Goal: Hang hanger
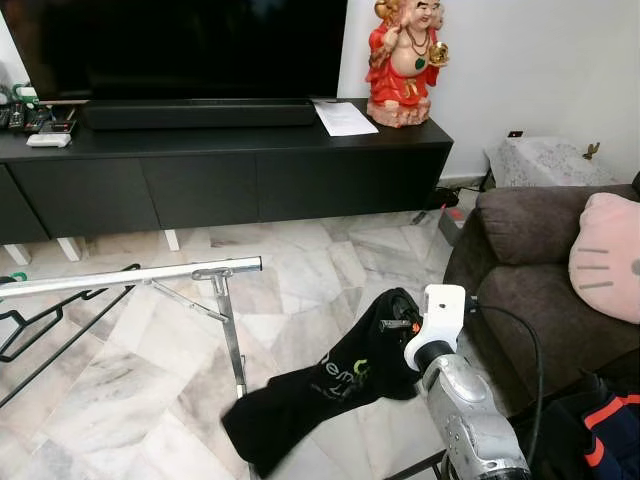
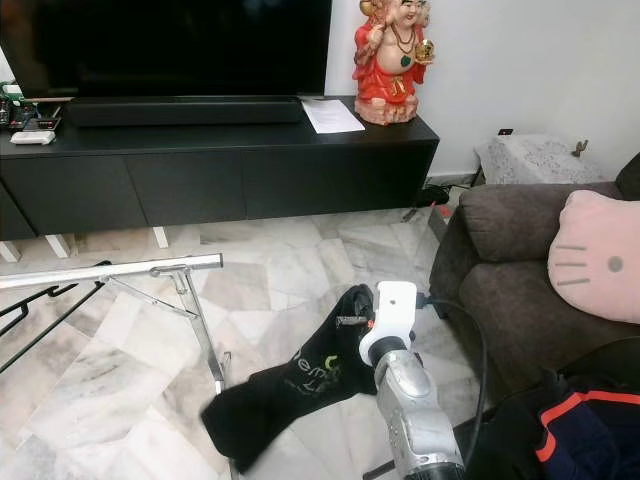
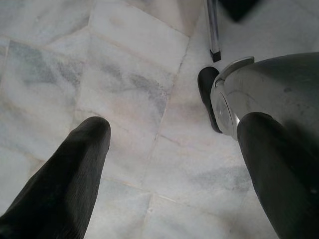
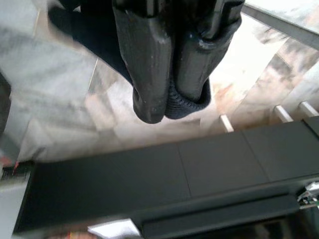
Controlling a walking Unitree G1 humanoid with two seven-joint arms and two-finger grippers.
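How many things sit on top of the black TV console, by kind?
Red statue: 1
Sheet of paper: 1
Soundbar: 1
White remote: 1
Cluttered small items at the far left: cannot count
Total: 4 countable

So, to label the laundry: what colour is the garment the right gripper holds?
Black, with pale lettering: the garment hangs from the right gripper, clearest in the left eye view.

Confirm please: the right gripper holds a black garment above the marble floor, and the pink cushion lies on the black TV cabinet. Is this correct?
One detail is wrong. The pink cushion lies on the brown sofa, not on the black TV cabinet, as the left eye view shows. The rest holds: the right gripper is shut on the black garment above the marble floor.
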